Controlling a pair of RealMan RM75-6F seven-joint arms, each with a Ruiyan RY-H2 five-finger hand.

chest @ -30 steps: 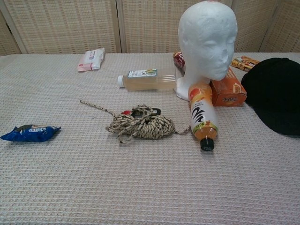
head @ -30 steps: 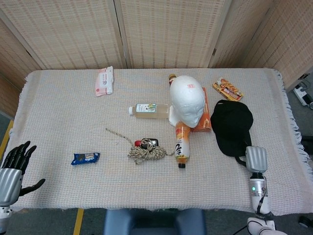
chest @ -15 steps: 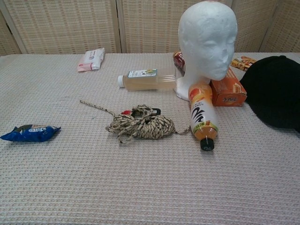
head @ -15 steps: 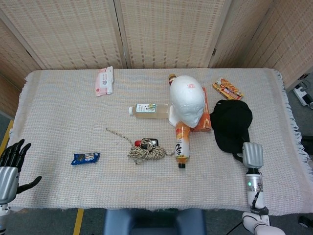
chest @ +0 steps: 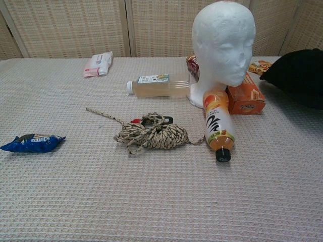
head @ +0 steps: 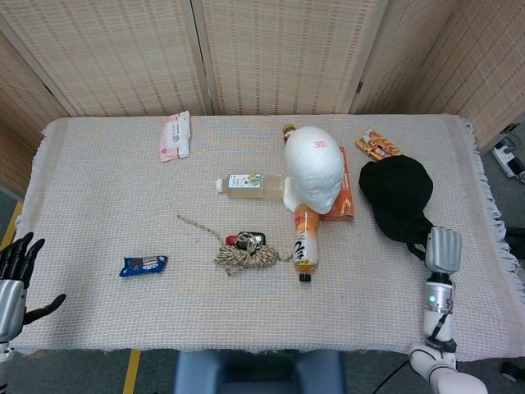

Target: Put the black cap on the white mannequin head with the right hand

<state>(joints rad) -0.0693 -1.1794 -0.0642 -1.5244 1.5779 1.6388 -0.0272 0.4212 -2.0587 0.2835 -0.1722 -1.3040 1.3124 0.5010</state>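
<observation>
The white mannequin head stands upright at mid-table, facing the near edge; the chest view shows this mannequin head too. The black cap hangs to its right, lifted off the cloth, and in the chest view the cap floats at the right edge. My right hand grips the cap's near end from below the brim; its fingers are hidden by the fabric. My left hand hovers off the table's near left corner with fingers spread and nothing in it.
An orange drink bottle lies in front of the mannequin, an orange box beside it. A clear bottle, rope coil, blue snack, wipes pack and snack packet lie around.
My right hand has risen and shifted right with the cap, lifting it off the cloth and bunching it. The left hand has shifted slightly at the table's corner.
</observation>
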